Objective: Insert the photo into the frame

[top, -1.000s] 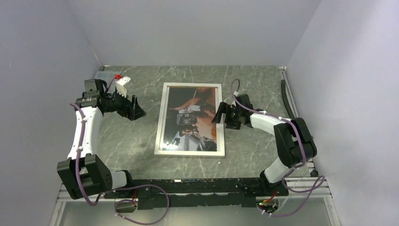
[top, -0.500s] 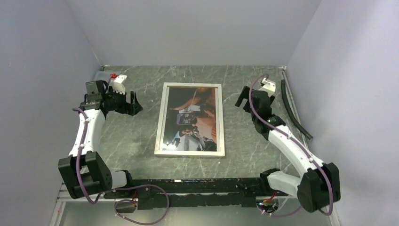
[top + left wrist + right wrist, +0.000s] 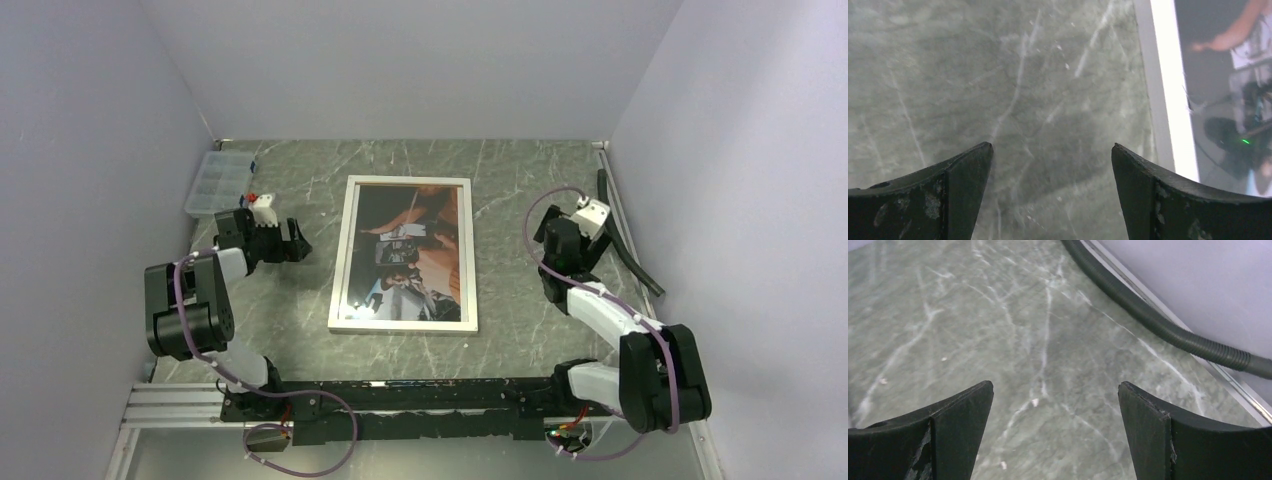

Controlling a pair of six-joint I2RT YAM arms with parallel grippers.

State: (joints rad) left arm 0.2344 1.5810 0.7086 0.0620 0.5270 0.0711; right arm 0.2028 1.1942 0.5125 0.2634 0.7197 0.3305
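Lilac walls (image 3: 400, 60) box in a grey-green veined worktop (image 3: 520, 180); left end effector (image 3: 1052, 146) and right end effector (image 3: 1055, 384) gape wide, empty.

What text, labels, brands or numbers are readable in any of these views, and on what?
No readable text in any view.
photo: only people and dark shapes, no legible writing.
frame: plain white rim, no marking.
clear organizer box: too small to tell whether it carries a label.
hose: no print visible.
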